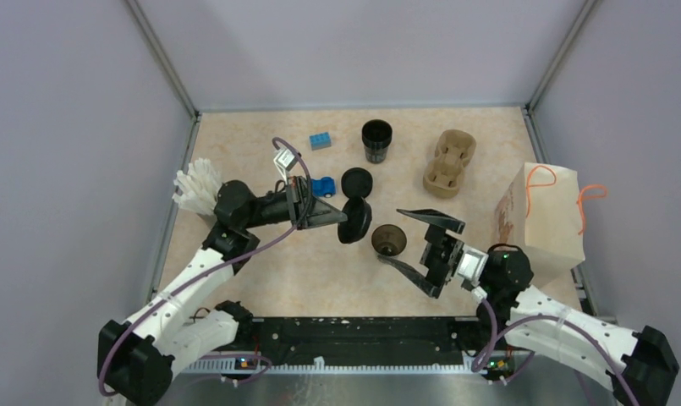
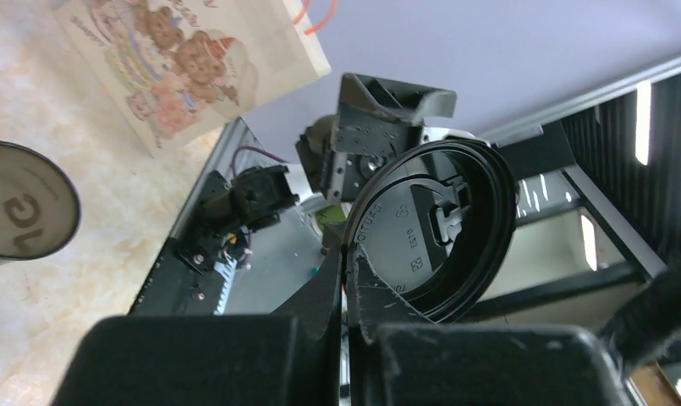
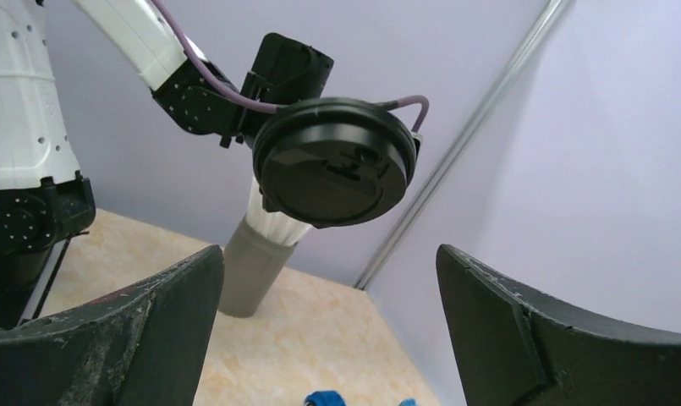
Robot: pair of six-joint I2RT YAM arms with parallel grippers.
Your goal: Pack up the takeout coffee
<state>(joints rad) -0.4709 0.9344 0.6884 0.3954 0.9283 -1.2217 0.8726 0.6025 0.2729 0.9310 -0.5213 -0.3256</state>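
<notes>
My left gripper is shut on the rim of a flat black disc lid and holds it on edge above the table; the left wrist view shows its fingertips pinching the lid. A brown open cup stands just right of that lid, and shows in the left wrist view. My right gripper is open and empty, its jaws wide apart just right of this cup. In the right wrist view the lid hangs ahead of the open gripper. A ridged black cup stands at the back.
A second black lid lies flat beside a blue toy car. A blue brick sits behind. The brown pulp carrier lies at the back right, a paper bag at the right edge, a grey cup of white utensils at the left.
</notes>
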